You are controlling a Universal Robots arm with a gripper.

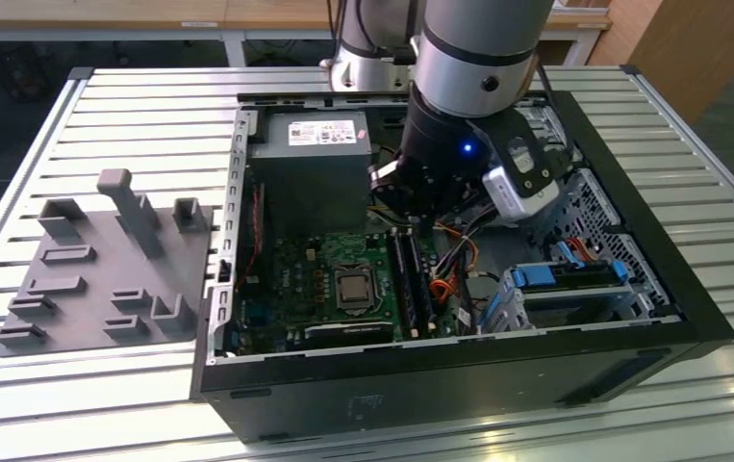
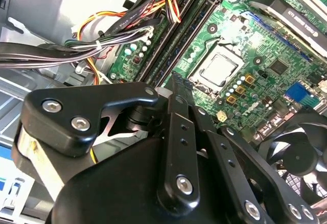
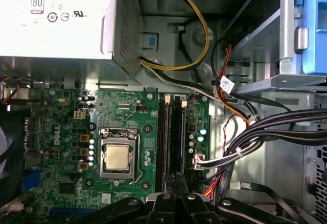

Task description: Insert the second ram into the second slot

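A green motherboard carries a silver processor and black memory slots, with yellow, orange and black cables in the upper middle of the first wrist view. In the exterior view, blue brackets sit lower right in the black case. A grey fixture lies left on the pale ribbed table.

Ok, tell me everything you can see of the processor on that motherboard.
The processor is a square chip with a dull silvery metal lid that looks pale and slightly golden in the first wrist view. It lies flat in its socket, held by a grey metal frame around its edges. Its top is bare, with no cooler on it. It sits on the green motherboard, apart from the long dark memory slots that run beside it.
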